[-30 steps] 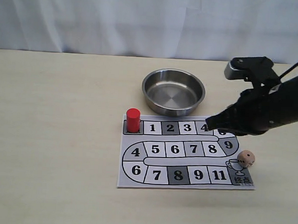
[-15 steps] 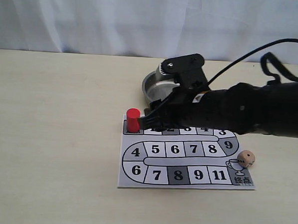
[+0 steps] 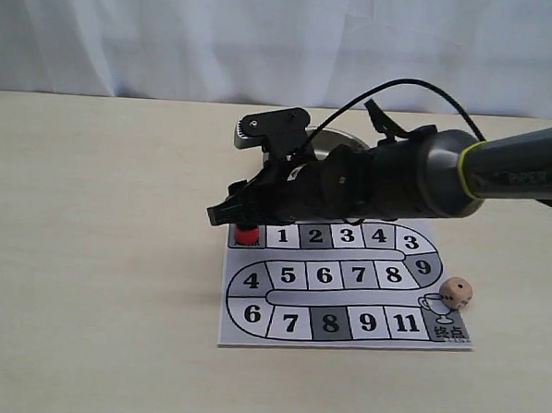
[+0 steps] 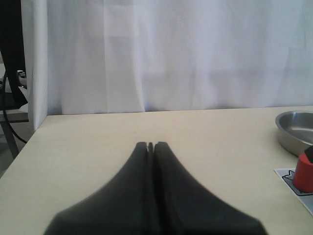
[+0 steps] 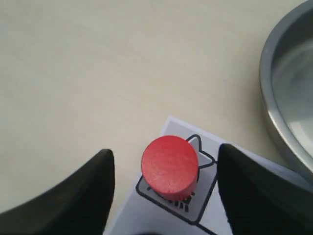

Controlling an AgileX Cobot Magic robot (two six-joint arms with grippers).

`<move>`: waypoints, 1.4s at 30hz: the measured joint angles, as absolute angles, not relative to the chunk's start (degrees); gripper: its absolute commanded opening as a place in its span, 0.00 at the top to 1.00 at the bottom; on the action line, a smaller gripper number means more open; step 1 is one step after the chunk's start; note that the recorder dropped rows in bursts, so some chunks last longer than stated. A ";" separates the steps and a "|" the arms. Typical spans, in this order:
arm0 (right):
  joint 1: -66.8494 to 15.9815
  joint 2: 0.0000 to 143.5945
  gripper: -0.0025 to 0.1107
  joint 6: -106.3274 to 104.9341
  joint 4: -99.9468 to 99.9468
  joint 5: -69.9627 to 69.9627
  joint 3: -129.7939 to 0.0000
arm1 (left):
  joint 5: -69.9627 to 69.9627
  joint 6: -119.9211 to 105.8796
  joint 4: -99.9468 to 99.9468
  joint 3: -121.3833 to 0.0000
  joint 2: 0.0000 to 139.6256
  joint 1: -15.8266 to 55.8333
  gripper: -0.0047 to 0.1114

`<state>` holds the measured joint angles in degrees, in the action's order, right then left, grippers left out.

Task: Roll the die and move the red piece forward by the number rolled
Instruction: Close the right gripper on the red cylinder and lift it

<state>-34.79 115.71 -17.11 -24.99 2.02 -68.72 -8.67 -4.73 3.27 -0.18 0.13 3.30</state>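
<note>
Pale beige surface (image 3: 96, 280), matt and smooth, fills the near field of the exterior view.

On it lies a flat rectangular white board (image 3: 334, 344), printed with a winding track of numbered squares in white and grey, outlined in black.

The die (image 3: 456, 292), a tan cube with rounded corners, sits at the board's near right part, just beside a printed trophy. Its pips are too small to count.

The red piece (image 3: 247, 235), a glossy cylinder, stands upright on the first square at the board's far left corner. Only its lower part shows in the exterior view. From the right wrist its flat round top is in full sight.

Right pincer (image 5: 165, 152): black, reached across to the left side of the board. Its jaws are spread wide, one on each side of the red piece, with a gap visible on both sides. No contact seen.

Left pincer (image 4: 150, 146): dark, smooth jaws pressed together with nothing between them, above bare surface well to the side of the board.

Just beyond the board is a round, shallow steel bowl (image 5: 279, 98), brushed and reflective, mostly hidden by the right arm in the exterior view.

The far edge of the surface meets a white curtain (image 3: 266, 39) hanging in soft vertical folds.
</note>
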 measured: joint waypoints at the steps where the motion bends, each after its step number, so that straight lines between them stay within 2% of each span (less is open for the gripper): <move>1: -34.79 116.25 0.46 -17.11 -24.99 1.85 -69.02 | -8.67 -4.73 3.27 -0.18 0.13 3.30 0.96; 22: -34.79 121.89 0.48 -17.11 -24.99 -4.50 -69.76 | -8.67 -4.73 3.27 -0.18 0.13 3.30 0.96; 25: -34.79 121.89 0.57 -17.11 -24.99 -4.77 -69.84 | -8.67 -4.73 3.27 -0.18 0.13 3.30 0.96; 32: -34.79 121.89 0.94 -17.11 -25.23 -4.92 -69.84 | -8.67 -4.73 3.27 -0.18 0.13 3.30 0.96; 42: -34.79 120.52 0.94 -17.11 -25.23 -1.65 -69.84 | -8.67 -4.73 3.27 -0.18 0.13 3.30 0.96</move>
